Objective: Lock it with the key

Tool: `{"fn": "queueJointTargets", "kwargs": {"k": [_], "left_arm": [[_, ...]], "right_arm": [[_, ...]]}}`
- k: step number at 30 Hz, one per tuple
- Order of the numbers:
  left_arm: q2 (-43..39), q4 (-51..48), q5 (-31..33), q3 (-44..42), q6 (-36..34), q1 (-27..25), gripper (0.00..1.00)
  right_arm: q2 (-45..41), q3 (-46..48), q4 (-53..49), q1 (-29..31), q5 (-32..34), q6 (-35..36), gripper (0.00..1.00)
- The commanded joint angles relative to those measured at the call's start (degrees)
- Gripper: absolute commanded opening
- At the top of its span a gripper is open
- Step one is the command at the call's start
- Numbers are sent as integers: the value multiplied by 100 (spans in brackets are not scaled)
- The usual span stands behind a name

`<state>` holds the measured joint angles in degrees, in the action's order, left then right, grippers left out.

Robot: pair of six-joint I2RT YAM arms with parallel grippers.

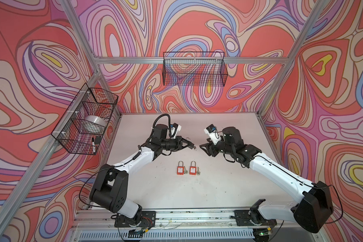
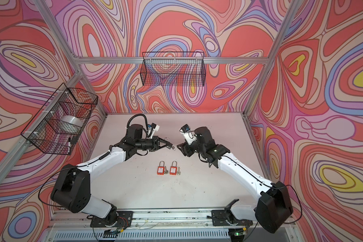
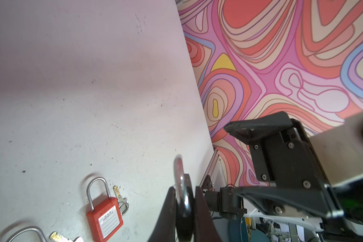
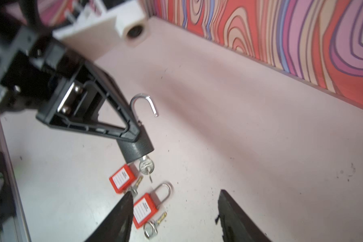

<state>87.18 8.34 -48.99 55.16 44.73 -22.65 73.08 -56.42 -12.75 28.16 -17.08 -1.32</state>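
While the left gripper (image 4: 132, 131) pinches the open black padlock (image 4: 137, 149), the right gripper (image 4: 174, 203) hangs spread; next it must grip the seemingly seated key (image 4: 146, 165) just ahead.

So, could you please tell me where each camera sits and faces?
Both top views: high above the arm bases, looking down at the table; both arms show, left gripper facing right gripper.
Left wrist: on the left arm, looking along its gripper, shut on the black padlock, toward the right gripper.
Right wrist: on the right arm, looking between its open fingers at that padlock.
Shared: both wrist views show the red padlocks.
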Motion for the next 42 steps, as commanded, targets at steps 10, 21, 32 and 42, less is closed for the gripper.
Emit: {"fn": "queueJointTargets", "kwargs": {"k": [10,21,32,42], "left_arm": [[-226,3591,226,-646,1751,304,0],[107,4880,66,-698,2550,306,0],[71,4740,13,-699,2517,312,0],[47,4747,0,-764,2511,313,0]], "right_arm": [[831,599,3776,-768,-2446,-4406,63],[1469,493,4927,-639,-2990,-5545,61],[2193,156,6052,-231,-3099,-6246,53],[2312,-19,6281,-223,-3177,-6425,35]]}}
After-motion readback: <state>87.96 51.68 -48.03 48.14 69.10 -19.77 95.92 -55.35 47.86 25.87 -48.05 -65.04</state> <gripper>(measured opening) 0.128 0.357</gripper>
